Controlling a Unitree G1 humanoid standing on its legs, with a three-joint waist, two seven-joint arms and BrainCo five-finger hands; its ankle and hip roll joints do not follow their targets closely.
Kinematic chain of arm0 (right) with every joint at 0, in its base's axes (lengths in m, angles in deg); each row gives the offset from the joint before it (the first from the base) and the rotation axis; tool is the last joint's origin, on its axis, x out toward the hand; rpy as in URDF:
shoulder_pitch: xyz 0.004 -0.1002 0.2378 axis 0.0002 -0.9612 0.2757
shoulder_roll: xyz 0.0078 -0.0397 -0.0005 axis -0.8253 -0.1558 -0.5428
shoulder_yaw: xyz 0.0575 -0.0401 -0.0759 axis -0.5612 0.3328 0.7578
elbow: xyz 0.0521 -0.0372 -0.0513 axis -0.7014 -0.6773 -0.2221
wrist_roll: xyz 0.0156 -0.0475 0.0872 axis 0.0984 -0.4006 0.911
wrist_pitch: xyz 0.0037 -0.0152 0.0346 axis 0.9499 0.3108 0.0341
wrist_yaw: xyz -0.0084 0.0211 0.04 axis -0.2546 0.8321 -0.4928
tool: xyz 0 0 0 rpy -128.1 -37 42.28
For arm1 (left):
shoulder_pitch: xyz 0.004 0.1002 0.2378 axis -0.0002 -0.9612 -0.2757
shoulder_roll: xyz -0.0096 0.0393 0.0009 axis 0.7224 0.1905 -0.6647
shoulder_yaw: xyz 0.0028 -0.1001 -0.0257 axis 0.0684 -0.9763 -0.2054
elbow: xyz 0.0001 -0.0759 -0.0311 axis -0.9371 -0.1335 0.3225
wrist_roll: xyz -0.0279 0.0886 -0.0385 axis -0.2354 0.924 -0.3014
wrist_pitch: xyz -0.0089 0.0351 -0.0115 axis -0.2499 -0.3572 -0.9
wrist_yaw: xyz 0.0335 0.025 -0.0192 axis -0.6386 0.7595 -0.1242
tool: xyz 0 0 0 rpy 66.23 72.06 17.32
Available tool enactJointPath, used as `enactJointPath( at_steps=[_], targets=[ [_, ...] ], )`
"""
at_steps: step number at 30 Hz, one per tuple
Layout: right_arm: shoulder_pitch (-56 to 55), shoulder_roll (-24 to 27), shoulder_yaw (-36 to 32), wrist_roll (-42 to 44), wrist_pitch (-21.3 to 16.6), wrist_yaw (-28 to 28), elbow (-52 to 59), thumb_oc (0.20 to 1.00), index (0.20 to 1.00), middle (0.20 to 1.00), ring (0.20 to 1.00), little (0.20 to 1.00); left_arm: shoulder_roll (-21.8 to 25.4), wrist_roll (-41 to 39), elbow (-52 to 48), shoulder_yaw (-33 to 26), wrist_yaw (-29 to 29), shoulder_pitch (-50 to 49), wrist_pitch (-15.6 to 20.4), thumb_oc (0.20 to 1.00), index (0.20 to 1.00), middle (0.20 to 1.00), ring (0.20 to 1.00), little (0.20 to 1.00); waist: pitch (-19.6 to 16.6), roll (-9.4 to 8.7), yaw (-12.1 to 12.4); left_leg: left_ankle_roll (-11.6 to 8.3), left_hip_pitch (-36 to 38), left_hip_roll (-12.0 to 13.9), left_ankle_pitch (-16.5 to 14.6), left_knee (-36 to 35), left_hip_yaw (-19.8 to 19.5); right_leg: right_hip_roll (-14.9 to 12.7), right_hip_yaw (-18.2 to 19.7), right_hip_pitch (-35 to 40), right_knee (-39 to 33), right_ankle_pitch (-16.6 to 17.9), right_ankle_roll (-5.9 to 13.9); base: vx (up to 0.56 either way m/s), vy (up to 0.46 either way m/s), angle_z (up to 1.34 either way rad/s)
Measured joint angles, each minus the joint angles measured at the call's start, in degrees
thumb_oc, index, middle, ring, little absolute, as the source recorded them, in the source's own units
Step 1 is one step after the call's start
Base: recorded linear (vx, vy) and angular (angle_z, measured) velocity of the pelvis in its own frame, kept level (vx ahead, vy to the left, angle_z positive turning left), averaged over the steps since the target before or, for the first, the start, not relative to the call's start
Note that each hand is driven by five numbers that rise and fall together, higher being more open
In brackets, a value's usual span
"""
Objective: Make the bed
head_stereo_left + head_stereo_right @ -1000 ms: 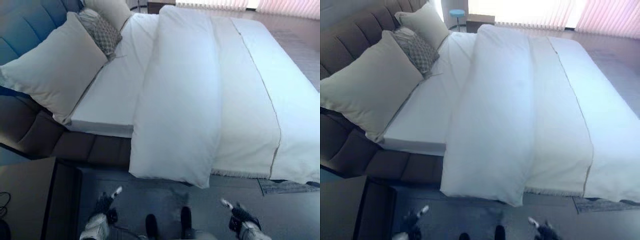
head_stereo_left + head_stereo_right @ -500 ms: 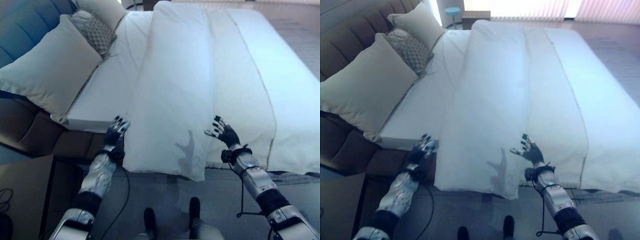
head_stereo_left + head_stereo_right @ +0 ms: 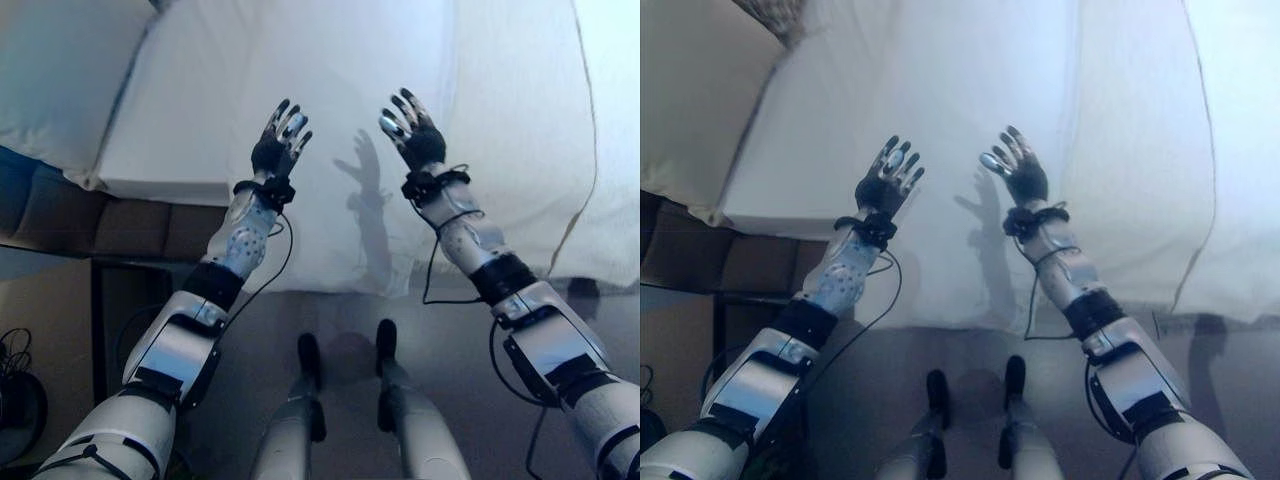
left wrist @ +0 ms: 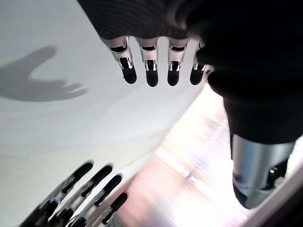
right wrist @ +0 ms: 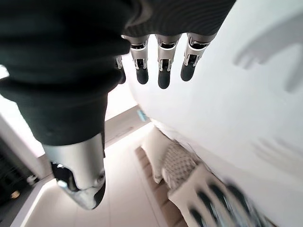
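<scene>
A white duvet (image 3: 350,120) lies in a thick folded band across the bed, its edge hanging over the near side. Both arms reach out over it. My left hand (image 3: 276,146) hovers above the duvet's near left part, fingers straight and spread, holding nothing. My right hand (image 3: 415,138) hovers a little to the right of it, also open and empty. In the left wrist view my left hand's fingers (image 4: 150,66) point over the white cloth. In the right wrist view my right hand's fingers (image 5: 163,66) are straight. A cream pillow (image 3: 50,80) rests at the head end.
The bare white sheet (image 3: 170,120) shows left of the duvet. A flat cream blanket (image 3: 520,140) covers the bed right of the fold. The dark padded bed frame (image 3: 110,225) runs below the mattress. A dark nightstand (image 3: 50,330) stands at the lower left.
Both arms have stretched forward from the bed's edge over the duvet, hands still open. The camera has tilted down and moved closer, so the pillows and headboard have slid out at the top left.
</scene>
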Motion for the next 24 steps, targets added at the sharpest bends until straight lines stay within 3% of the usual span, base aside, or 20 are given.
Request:
enactJointPath(
  at_steps=[8,16,24],
  targets=[
    [9.13,0.13,3.44,3.37,-0.83,-1.8,-9.38,1.0,1.0,1.0,1.0,1.0,-1.17,-2.49,8.52,-0.14,-0.54,6.62,-0.51,1.0,1.0,1.0,1.0,1.0,0.55,-1.54,0.72,0.72,-7.12,-0.29,0.85,-0.83,0.71,-0.61,0.88,-7.44,-0.2,0.73,0.78,0.04,0.028,0.01],
    [15.45,-0.56,8.43,4.19,-0.32,-3.05,-20.94,1.0,1.0,1.0,1.0,1.0,3.31,-2.82,16.32,1.7,-1.76,15.3,-0.29,1.0,1.0,1.0,1.0,1.0,1.67,-5.04,1.38,0.42,-19.94,-0.3,0.59,4.17,0.17,-0.63,2.89,-17.94,-0.18,2.48,0.71,0.0,-0.001,0.01],
    [17.92,-1.23,10.82,3.04,1.05,-5.42,-28.45,1.0,1.0,1.0,1.0,1.0,4.93,-1.56,26.0,3.77,-5.32,16.3,-0.55,1.0,1.0,1.0,1.0,1.0,1.72,-5.15,1.57,0.16,-27.11,-0.19,0.72,6.29,-0.61,-0.34,2.97,-24.02,-0.21,3.84,0.55,0.03,-0.003,0.01]
  ],
)
